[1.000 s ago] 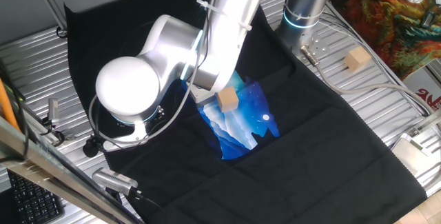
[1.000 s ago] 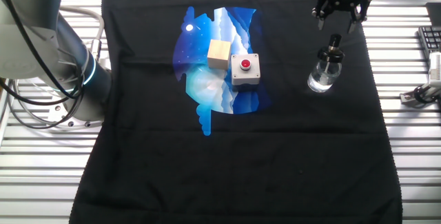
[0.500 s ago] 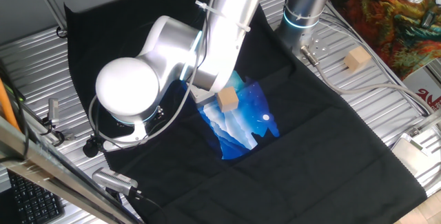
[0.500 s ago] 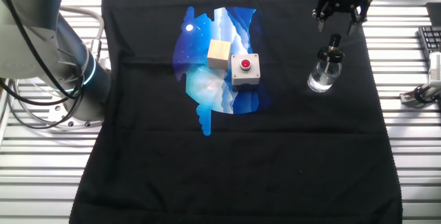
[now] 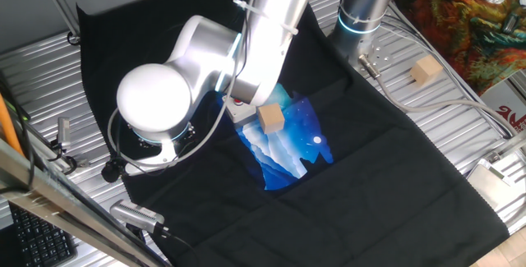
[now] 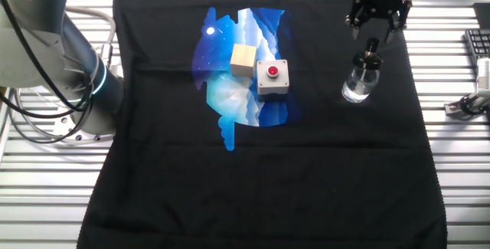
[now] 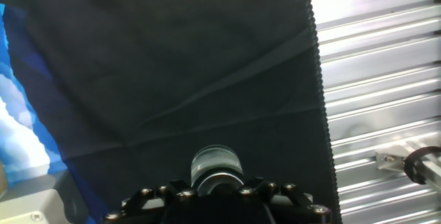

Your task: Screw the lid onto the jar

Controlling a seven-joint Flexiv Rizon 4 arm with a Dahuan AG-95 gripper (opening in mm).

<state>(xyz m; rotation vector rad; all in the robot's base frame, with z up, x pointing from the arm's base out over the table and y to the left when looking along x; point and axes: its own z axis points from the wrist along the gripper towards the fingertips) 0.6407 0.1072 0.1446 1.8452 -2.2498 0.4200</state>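
The jar stands upright on the black cloth near its right edge, with the lid seated on top. The gripper hangs just above the lid, its fingers spread apart and holding nothing. To the left, on the blue printed patch, a wooden cube sits beside a grey box with a red button.

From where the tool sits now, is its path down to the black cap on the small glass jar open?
Probably yes: the tool hangs open just above the black cap on the small glass jar, with nothing between them.
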